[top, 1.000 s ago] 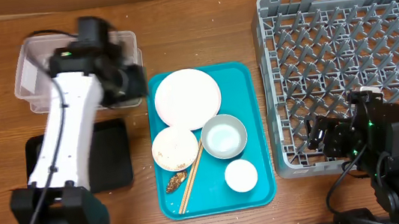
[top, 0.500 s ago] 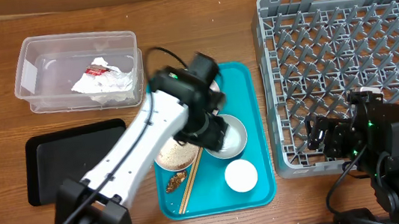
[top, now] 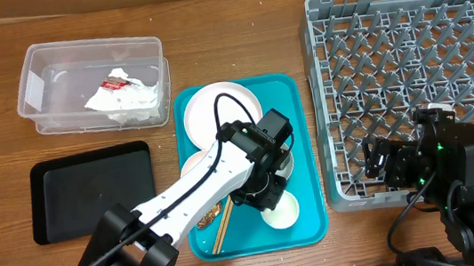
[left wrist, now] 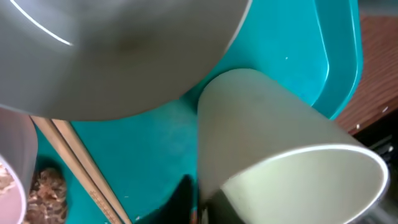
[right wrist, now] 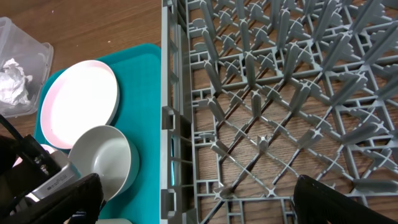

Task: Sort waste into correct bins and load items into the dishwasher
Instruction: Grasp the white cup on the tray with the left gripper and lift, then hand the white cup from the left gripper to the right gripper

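The left gripper point(top: 271, 199) hangs low over the teal serving tray point(top: 303, 143), right at the small white cup point(left wrist: 267, 137). Its wrist view shows the cup filling the frame beside a dark finger point(left wrist: 180, 198), but I cannot tell whether the jaws have clenched on it. The pale blue-white bowl point(right wrist: 102, 162) sits just beside the cup, with the white plate point(top: 207, 109) behind it. The pinkish-white bowl point(top: 189, 163) peeks out from under the arm. Wooden chopsticks point(left wrist: 81, 168) and the brown food scrap point(left wrist: 46, 190) lie on the tray near it. The crumpled wrapper point(top: 125, 94) rests inside the clear tub point(top: 41, 66) (the black tray point(top: 91, 190) is nearby). The right gripper point(top: 382, 163) hovers released, fingers spread, over the grey dish rack point(top: 415, 50) at its near left corner.
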Action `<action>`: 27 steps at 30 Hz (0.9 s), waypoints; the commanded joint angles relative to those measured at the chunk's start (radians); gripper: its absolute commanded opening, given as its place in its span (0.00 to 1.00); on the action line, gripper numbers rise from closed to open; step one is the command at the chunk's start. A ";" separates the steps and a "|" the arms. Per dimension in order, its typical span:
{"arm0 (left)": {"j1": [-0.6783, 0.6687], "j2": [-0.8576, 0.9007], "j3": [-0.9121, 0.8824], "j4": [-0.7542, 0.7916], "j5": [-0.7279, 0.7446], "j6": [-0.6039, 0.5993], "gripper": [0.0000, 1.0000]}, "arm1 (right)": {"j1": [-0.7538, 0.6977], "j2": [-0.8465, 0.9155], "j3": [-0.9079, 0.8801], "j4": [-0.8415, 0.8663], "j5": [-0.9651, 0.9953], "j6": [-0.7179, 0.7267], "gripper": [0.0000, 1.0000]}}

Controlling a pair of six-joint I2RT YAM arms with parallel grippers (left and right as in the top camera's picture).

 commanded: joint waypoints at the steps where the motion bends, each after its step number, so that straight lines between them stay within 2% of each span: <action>1: -0.001 0.004 -0.006 -0.005 0.009 -0.013 0.04 | -0.001 -0.003 0.030 0.003 0.011 -0.003 1.00; 4: 0.008 0.003 0.007 -0.038 0.011 -0.013 0.04 | -0.001 -0.003 0.030 0.002 0.031 -0.003 1.00; 7: 0.054 -0.016 0.065 -0.111 0.109 0.058 0.04 | -0.002 -0.003 0.030 0.001 0.117 0.000 1.00; 10: 0.129 -0.055 0.124 -0.126 0.240 0.131 0.04 | -0.003 -0.003 0.030 0.002 0.205 0.061 1.00; 14: 0.273 -0.114 0.182 -0.069 0.383 0.150 0.04 | -0.004 0.012 0.031 0.026 0.158 0.076 1.00; 19: 0.458 -0.122 0.186 0.120 0.798 0.149 0.04 | -0.004 0.077 0.031 0.113 -0.241 -0.052 1.00; 21: 0.491 -0.108 0.186 0.156 0.912 0.149 0.04 | -0.004 0.112 0.031 0.152 -0.423 -0.095 1.00; 25: 0.504 -0.072 0.186 0.164 0.978 0.149 0.04 | -0.004 0.193 0.031 0.275 -0.757 -0.169 1.00; 27: 0.500 -0.066 0.185 0.164 0.986 0.149 0.04 | -0.004 0.225 0.031 0.326 -0.811 -0.169 1.00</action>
